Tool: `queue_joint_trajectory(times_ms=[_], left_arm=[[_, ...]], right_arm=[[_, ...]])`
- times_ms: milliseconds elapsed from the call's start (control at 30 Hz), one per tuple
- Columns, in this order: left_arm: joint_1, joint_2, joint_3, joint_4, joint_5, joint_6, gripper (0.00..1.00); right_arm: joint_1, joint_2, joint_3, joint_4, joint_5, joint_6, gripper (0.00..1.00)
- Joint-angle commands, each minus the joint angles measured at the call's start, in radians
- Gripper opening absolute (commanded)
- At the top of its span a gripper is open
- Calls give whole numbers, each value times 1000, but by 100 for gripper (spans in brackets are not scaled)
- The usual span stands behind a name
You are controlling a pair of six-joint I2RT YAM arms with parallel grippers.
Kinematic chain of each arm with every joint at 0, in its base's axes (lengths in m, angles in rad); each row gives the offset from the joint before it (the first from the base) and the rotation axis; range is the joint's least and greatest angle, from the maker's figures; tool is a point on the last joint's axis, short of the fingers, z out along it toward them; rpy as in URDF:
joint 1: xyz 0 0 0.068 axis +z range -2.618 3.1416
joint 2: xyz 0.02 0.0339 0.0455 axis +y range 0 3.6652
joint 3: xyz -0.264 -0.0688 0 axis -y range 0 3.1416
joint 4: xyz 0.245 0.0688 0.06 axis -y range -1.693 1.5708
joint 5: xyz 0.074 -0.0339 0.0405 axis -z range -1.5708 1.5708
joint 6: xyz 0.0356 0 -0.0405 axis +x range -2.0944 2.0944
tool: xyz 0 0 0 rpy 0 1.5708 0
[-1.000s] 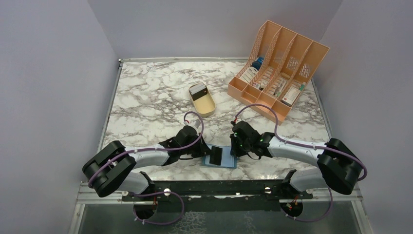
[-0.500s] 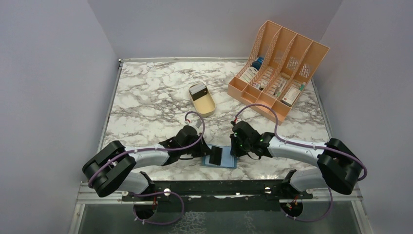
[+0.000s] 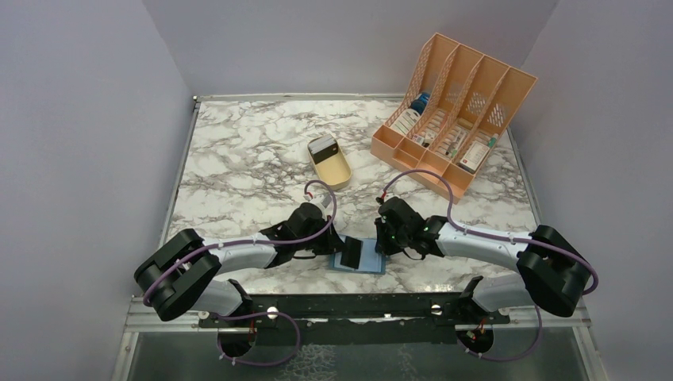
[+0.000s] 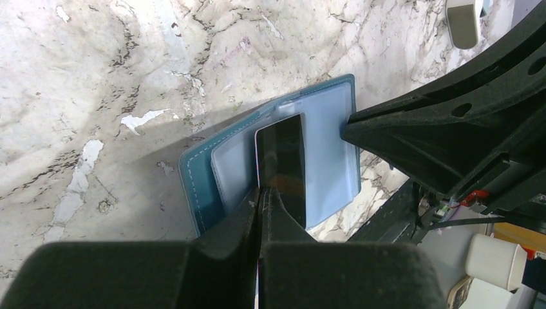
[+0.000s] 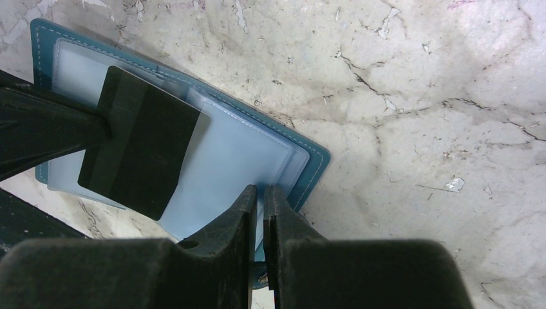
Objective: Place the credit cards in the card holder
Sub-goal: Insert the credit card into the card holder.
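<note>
Left wrist: black card, one long side in clenched left gripper, runs lengthwise up-frame. Right gripper pinches card holder.

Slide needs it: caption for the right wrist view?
Left gripper holds a black card over the open holder; right gripper pinches its edge.

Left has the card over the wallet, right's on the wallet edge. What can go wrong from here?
1. The black card lies skewed over the pocket of the card holder, pinched at one long side by the left fingers. A push now may jam it on the pocket lip.
2. The right fingers clamp only the holder's edge, so that push may pivot it on the marble table.
</note>
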Motion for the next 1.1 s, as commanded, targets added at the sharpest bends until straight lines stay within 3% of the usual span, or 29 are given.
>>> queue_joint_trajectory(times_ms=[0, 400, 1067], left_arm=[[2, 5, -6, -14, -49, 30, 0], [2, -6, -3, -16, -55, 48, 0], [-49, 43, -55, 116, -92, -123, 0]], right_arm=[[-2, -8, -14, 19, 4, 7, 10], [-2, -15, -18, 18, 4, 9, 10], [-2, -14, -27, 32, -18, 53, 9]])
